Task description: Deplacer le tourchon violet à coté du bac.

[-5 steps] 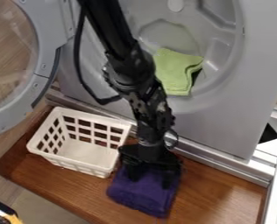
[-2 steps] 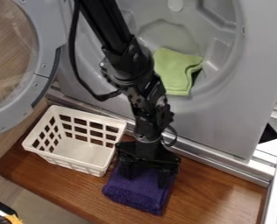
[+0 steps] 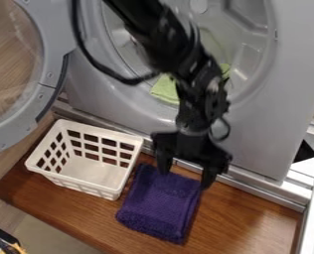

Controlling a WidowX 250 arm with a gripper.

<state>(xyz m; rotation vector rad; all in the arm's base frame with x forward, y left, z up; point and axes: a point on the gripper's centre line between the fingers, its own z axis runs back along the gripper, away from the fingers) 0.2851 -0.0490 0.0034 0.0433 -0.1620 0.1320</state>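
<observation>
Where the white basket [image 3: 107,191] is taken as the landmark, a folded purple towel [image 3: 160,203] is seen lying flat just beside its right side, on the wooden table [image 3: 246,213]. To the basket's right, the tool [image 3: 186,178] is seen pointing down at the towel's far edge, its two fingers spread wide, with nothing seen gripped. Beyond the basket and to its right, a green cloth [image 3: 165,90] is partly hidden by the arm.
</observation>
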